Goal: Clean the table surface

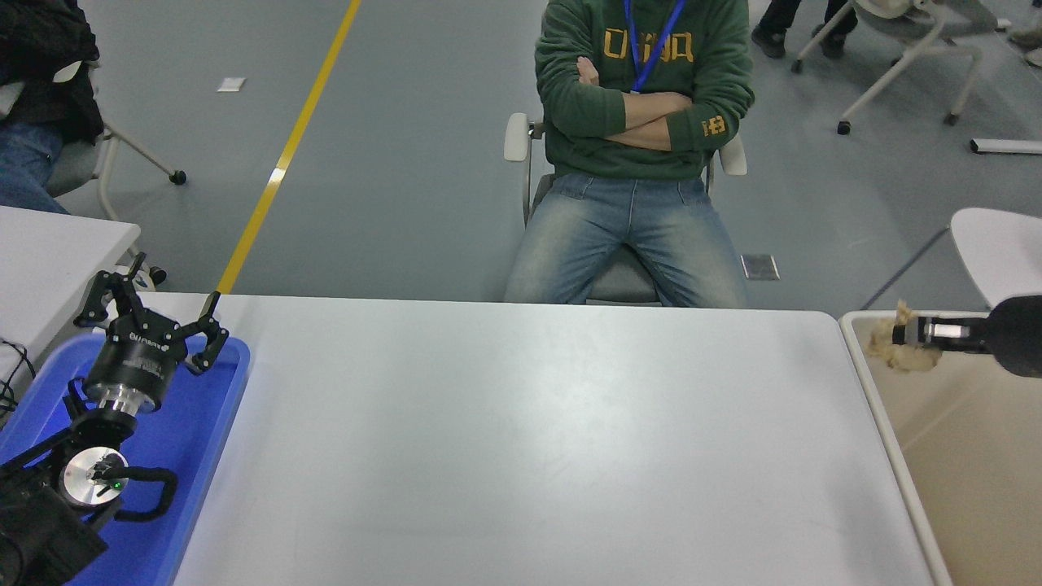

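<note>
The table surface (521,439) is a wide matte white top that fills the lower middle of the head view. My right gripper (897,335) reaches in from the right edge, shut on a crumpled tan paper wad (887,346). It holds the wad over the far left corner of the beige bin (969,456), just past the table's right edge. My left gripper (151,313) is parked at the lower left above the blue tray (191,431), its fingers spread open with nothing between them.
A person in a green hoodie (647,89) sits with arms crossed at the table's far side. A small white table (57,252) stands at the left, a rounded white tabletop (997,252) at the right. Office chairs stand behind.
</note>
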`<state>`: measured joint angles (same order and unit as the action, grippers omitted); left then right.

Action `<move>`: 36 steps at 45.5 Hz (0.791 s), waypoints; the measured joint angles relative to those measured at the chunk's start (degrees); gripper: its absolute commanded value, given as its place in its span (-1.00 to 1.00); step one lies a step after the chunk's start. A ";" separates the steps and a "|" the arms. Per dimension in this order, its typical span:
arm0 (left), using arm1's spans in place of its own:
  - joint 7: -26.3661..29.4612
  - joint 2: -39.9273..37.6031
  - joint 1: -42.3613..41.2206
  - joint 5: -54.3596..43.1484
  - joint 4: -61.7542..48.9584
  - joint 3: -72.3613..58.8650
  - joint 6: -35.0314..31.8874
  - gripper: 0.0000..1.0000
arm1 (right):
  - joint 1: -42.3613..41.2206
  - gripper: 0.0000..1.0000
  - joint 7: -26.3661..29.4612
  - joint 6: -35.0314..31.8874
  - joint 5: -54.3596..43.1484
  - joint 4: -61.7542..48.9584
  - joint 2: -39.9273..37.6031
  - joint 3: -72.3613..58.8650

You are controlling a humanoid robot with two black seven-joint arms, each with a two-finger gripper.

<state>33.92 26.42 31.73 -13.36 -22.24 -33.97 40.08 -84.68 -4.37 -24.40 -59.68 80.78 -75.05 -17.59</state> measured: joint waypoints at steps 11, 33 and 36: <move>0.00 0.00 0.00 0.00 0.00 0.00 0.00 1.00 | -0.60 -1.00 0.09 -3.48 -0.11 0.18 -3.30 2.92; 0.00 -0.02 0.00 0.00 0.00 -0.03 0.00 1.00 | 10.38 -1.00 0.09 5.59 6.76 -20.44 3.99 3.65; 0.00 -0.02 0.00 0.00 -0.01 -0.03 0.00 1.00 | 13.70 -1.00 0.09 8.91 9.83 -24.02 6.24 3.62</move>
<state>33.92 26.41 31.73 -13.36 -22.24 -34.00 40.08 -70.99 -4.28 -15.49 -49.85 56.76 -68.81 -13.96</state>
